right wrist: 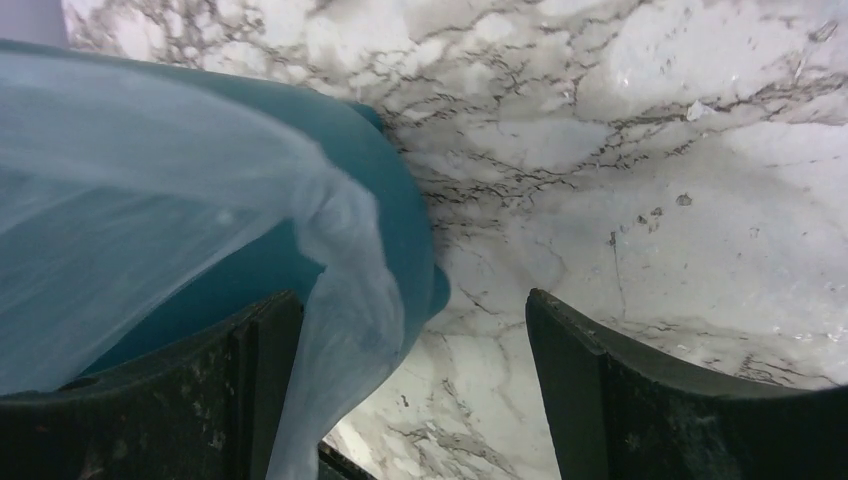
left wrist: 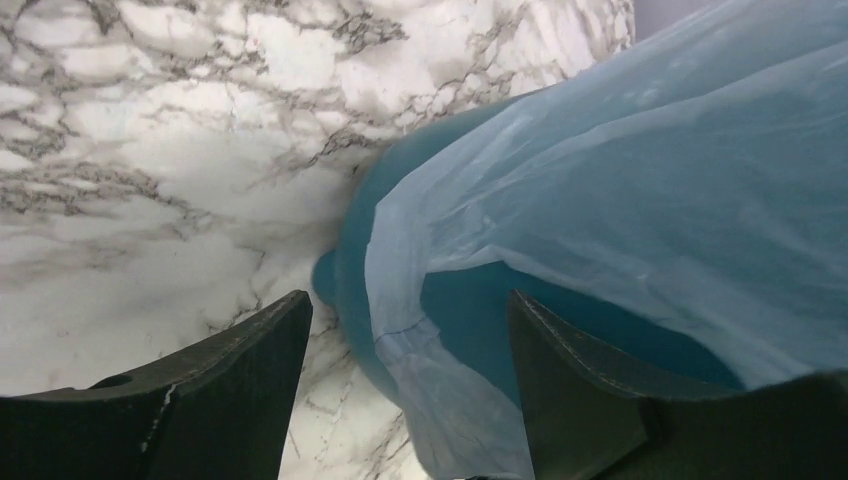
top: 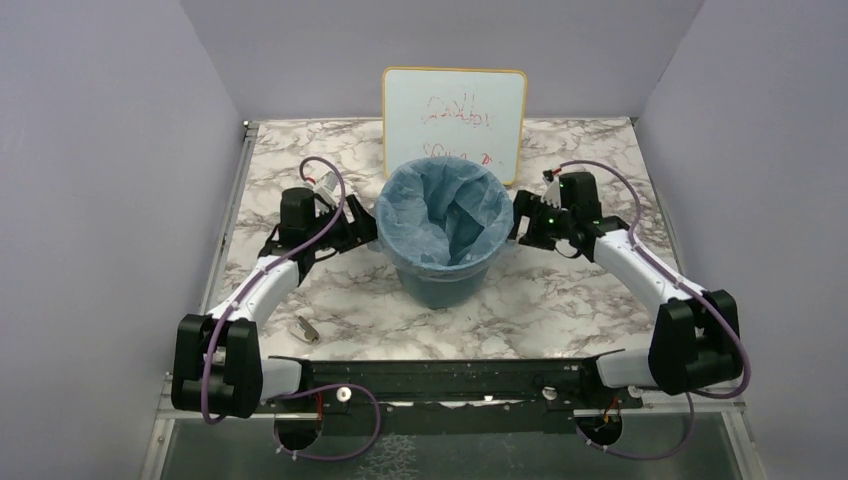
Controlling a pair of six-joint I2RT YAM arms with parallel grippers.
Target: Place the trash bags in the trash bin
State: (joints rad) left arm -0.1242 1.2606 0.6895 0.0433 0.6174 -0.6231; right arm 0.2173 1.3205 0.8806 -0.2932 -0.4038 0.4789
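Observation:
The teal trash bin [top: 445, 285] stands upright mid-table. The light-blue trash bag [top: 440, 215] lines it, its mouth spread open and folded over the rim. My left gripper [top: 368, 228] sits at the bin's left rim and my right gripper [top: 518, 225] at its right rim. In the left wrist view the left gripper [left wrist: 408, 300] is open; a loose bag [left wrist: 650, 180] flap hangs between the jaws in front of the bin wall [left wrist: 470, 310]. In the right wrist view the right gripper [right wrist: 410, 295] is open, with the bag [right wrist: 150, 180] edge draped over the bin [right wrist: 390, 200] beside its left finger.
A whiteboard [top: 454, 115] with red scribbles leans against the back wall right behind the bin. A small grey object [top: 308, 329] lies on the marble table [top: 300, 150] near my left arm. Lilac walls close in both sides.

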